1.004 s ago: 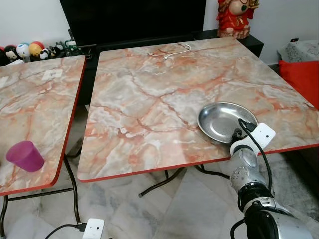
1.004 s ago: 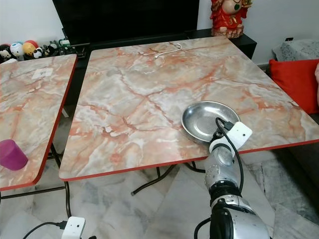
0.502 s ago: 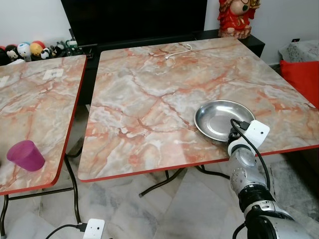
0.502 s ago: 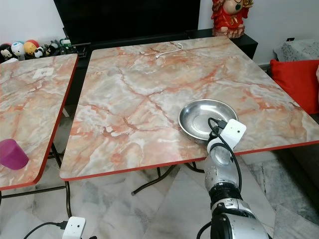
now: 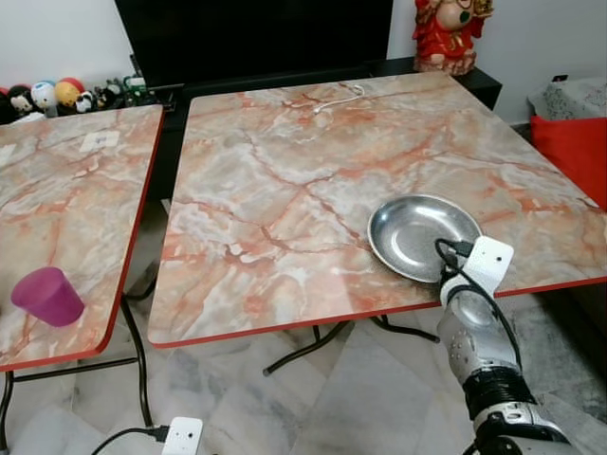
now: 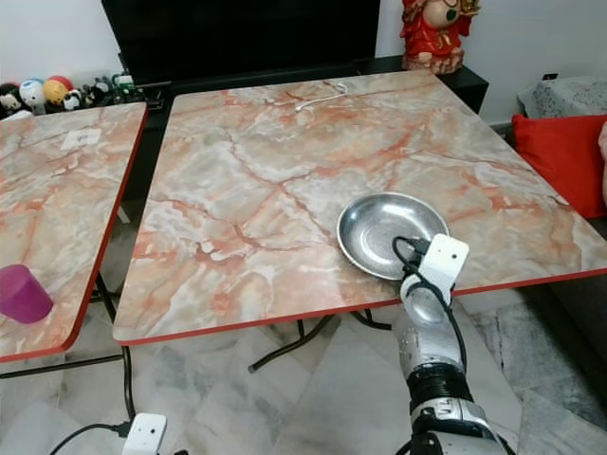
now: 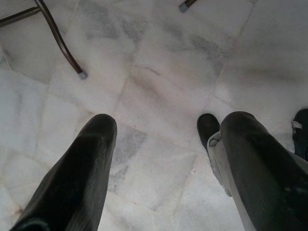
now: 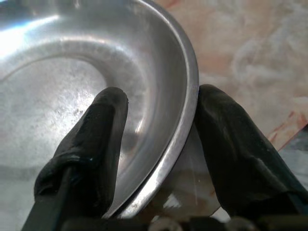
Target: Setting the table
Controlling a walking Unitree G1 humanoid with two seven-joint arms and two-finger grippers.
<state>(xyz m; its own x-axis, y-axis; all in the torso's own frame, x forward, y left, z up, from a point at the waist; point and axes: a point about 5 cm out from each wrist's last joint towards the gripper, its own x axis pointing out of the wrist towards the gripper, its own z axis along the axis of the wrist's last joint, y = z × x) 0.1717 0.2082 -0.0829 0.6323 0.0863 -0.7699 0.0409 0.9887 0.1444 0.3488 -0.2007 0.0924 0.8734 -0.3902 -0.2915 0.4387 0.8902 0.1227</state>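
A shallow steel bowl [image 5: 417, 232] rests near the front right edge of the big marble-patterned table [image 5: 285, 161]. My right gripper [image 8: 161, 96] reaches up from below that edge. It is open around the bowl's [image 8: 72, 67] near rim, one finger inside the bowl and one outside. In the left eye view the white wrist camera block [image 5: 489, 263] covers the fingers. A purple cup [image 5: 45, 296] is on the front of the smaller left table [image 5: 76, 190]. My left gripper [image 7: 163, 125] hangs open over the marble floor, holding nothing.
A narrow gap separates the two tables. A white cable [image 5: 337, 97] lies at the big table's far edge. Behind are a dark TV stand, a red figurine [image 5: 446, 33] and small toys [image 5: 47, 95]. A red cushion [image 5: 579, 152] sits at the right. The white block above the floor is my left wrist camera.
The bowl has shifted slightly left with my right gripper on its rim. The wrist has moved with it.
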